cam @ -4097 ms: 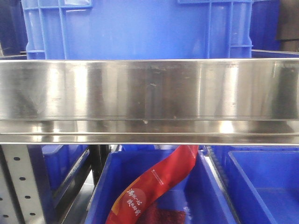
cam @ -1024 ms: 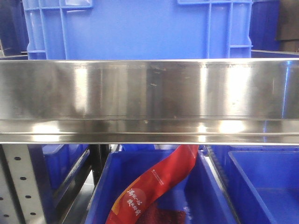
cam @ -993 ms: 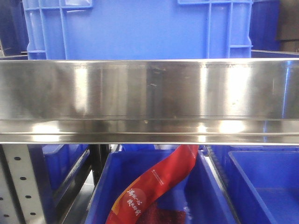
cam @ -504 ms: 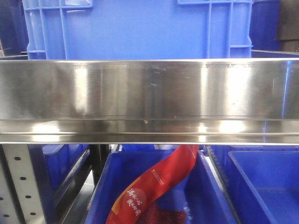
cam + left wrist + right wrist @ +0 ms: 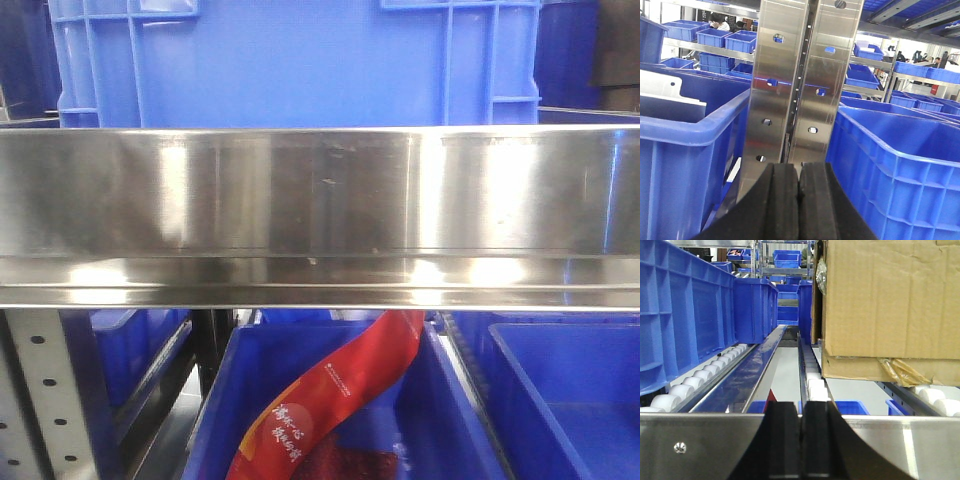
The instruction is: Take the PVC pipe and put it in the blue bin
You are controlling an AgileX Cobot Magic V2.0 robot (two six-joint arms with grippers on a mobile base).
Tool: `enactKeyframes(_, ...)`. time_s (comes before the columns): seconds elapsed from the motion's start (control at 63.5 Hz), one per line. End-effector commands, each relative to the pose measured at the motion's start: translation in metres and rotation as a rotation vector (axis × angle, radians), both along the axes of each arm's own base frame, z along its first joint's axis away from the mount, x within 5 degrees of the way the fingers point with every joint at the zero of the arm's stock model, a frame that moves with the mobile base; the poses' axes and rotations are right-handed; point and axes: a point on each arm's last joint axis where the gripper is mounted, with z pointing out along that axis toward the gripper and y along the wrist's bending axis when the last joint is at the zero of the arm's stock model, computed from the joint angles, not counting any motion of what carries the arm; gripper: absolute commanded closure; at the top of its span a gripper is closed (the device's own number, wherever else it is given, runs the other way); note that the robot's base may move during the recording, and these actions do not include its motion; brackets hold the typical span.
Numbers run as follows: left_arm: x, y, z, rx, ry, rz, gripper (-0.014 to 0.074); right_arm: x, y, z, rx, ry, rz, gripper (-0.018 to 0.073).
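Observation:
In the left wrist view a flat white piece with a small hole near its squared end, which looks like the PVC pipe (image 5: 662,90), lies inside a blue bin (image 5: 685,150) at the left. My left gripper (image 5: 799,167) is shut and empty. It hangs in the gap between that bin and a second blue bin (image 5: 900,165) at the right, facing a steel upright (image 5: 800,75). My right gripper (image 5: 801,407) is shut on nothing, close behind a steel rail (image 5: 700,445). Neither gripper appears in the front view.
A wide steel shelf rail (image 5: 320,215) crosses the front view, with a large blue crate (image 5: 300,60) above and a blue bin holding a red packet (image 5: 330,400) below. The right wrist view has roller tracks (image 5: 700,377), blue crates (image 5: 685,310) and a cardboard box (image 5: 890,305).
Only the reflections on the steel shelf rail have shifted a little. The bins and the red packet in the front view stay where they were.

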Motion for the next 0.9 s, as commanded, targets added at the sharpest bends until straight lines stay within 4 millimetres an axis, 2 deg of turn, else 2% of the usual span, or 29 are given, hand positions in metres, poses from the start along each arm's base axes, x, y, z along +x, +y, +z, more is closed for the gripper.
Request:
enactKeyframes(0.0,-0.002,0.0,0.003,-0.012,-0.028,0.004,0.0708,0.0,0.0,0.0,-0.003,-0.009,-0.006,0.0727)
enactKeyframes(0.142,-0.002,0.0,0.002,-0.012,-0.026,0.004,0.0708,0.0,0.0,0.0,-0.003,-0.009,-0.006,0.0727)
enactKeyframes(0.268,0.001,0.002,-0.012,-0.009,-0.057,0.021,0.0708,0.0,0.0,0.0,-0.003,-0.009,-0.006,0.0727)
enactKeyframes(0.441,0.0,0.004,-0.051,0.137,-0.084,0.061,0.0708,0.0,0.0,0.0,-0.003,-0.009,-0.006,0.0727)
enactKeyframes(0.646,-0.005,0.003,-0.113,0.128,-0.009,0.049,0.0708,0.0,0.0,0.0,-0.003,-0.009,-0.006,0.0727)
enactKeyframes(0.788,-0.008,0.0,-0.134,0.107,-0.011,-0.002,0.0708,0.0,0.0,0.0,-0.003,-0.009,-0.006,0.0727)
enactKeyframes(0.882,-0.011,-0.001,-0.133,0.106,-0.039,-0.033,0.0708,0.0,0.0,0.0,-0.003,-0.009,-0.006,0.0727)
